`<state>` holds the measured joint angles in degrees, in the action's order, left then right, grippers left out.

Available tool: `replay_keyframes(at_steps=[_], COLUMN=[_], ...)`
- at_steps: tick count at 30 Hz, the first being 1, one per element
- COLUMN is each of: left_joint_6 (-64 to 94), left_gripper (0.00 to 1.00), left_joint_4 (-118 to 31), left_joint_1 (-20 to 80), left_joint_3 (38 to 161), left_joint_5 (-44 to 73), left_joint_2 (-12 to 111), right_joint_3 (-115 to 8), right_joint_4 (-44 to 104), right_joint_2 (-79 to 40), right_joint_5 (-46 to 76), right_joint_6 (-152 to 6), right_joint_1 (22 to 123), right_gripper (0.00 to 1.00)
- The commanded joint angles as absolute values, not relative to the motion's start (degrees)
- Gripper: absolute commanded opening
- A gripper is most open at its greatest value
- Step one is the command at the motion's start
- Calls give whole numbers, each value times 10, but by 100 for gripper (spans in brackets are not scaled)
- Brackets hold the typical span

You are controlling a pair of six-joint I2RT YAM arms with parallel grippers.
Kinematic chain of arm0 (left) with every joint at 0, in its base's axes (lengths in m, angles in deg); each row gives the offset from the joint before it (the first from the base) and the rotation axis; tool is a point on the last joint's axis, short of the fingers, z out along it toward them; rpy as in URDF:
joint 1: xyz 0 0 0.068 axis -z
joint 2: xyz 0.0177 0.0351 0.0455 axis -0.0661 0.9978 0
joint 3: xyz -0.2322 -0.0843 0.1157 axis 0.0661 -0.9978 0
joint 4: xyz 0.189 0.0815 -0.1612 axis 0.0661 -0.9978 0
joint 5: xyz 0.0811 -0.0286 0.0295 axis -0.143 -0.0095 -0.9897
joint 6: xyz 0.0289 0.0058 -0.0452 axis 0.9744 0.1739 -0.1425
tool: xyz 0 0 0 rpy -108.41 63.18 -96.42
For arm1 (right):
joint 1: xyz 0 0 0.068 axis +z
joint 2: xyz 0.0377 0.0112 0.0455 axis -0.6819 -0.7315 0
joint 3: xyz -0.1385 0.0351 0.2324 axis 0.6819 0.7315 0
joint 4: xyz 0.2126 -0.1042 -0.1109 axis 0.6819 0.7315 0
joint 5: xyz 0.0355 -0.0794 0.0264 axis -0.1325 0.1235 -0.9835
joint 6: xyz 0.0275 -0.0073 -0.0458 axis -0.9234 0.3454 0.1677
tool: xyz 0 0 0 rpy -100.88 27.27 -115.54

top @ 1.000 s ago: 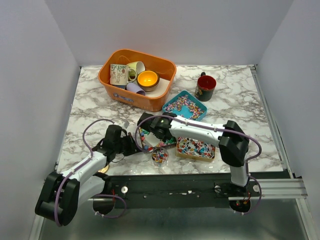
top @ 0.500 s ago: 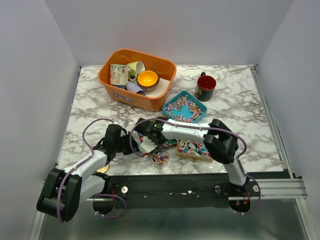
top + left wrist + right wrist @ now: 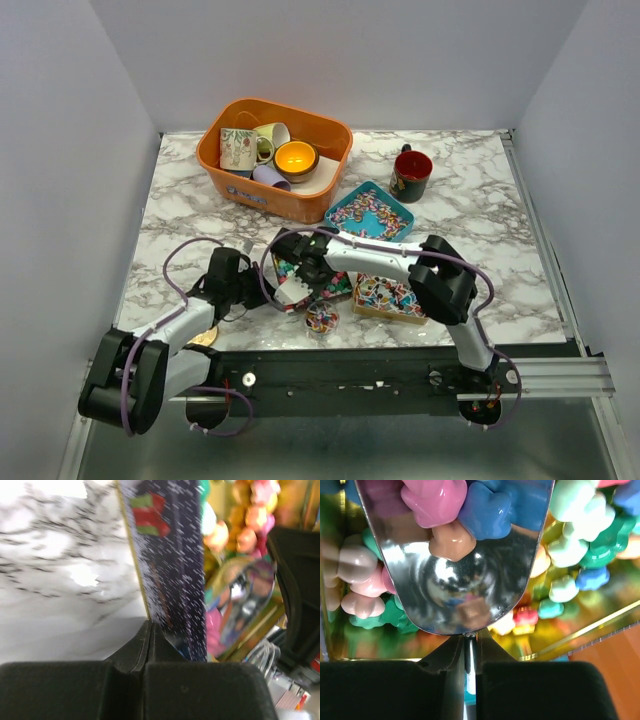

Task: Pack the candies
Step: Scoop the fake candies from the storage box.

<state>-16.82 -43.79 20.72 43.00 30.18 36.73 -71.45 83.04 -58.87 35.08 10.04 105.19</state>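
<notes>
Candies of the pastel star-shaped kind (image 3: 432, 500), pink, blue and brown, lie in the bowl of a polished metal scoop (image 3: 455, 590). The right hand (image 3: 468, 642) is clamped on the narrow handle end of this scoop, jaws nearly together. It holds the bowl low inside a dark-blue gold-lined tin (image 3: 170, 555), directly over the loose pieces covering the tin floor. The scooped pieces sit toward the open mouth of the bowl, away from the handle. By judgement, the mouth must be tipped up before lifting, or the load may slide off.

The left hand (image 3: 148, 630) is closed and empty, its fingertips against the outside of the thin side wall of the tin. The purpose appears to be bracing: a light tin would otherwise slide on the marble-patterned table (image 3: 470, 200) under the push of the scoop.

In the overhead view, a small round clear cup (image 3: 320, 319) holding mixed sweets stands just beside the tin on its near side. It is the probable destination. The step in hand is judged to be the lift from the tin. The transfer calls for a level scoop and a short swing to the cup.
</notes>
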Motion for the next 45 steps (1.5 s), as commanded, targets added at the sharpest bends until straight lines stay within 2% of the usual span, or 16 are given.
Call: replay_keyframes(at_steps=[1, 11, 18, 27, 32, 39, 45], left_joint_6=[-183, -197, -165, -25, 43, 170, 184], left_gripper=[0, 0, 0, 0, 1, 6, 9], left_joint_4=[-388, -402, -477, -607, -634, -664, -668], left_joint_1=[177, 157, 128, 111, 110, 106, 85], left_joint_3=[447, 510, 575, 644, 673, 736, 751], left_joint_5=[315, 366, 394, 388, 393, 412, 405], left_joint_2=[389, 436, 446, 403, 392, 394, 383], right_joint_3=[-741, -793, -735, -678, -659, -712, -628], right_joint_4=[828, 845, 789, 725, 685, 705, 708], right_joint_2=[-613, -638, -582, -513, -488, -478, -379], right_joint_5=[158, 84, 48, 38, 97, 97, 91], right_joint_6=[73, 28, 27, 1, -3, -47, -15], right_joint_1=[1047, 992, 967, 940, 934, 878, 871], right_gripper=[1, 1, 1, 1, 1, 1, 1])
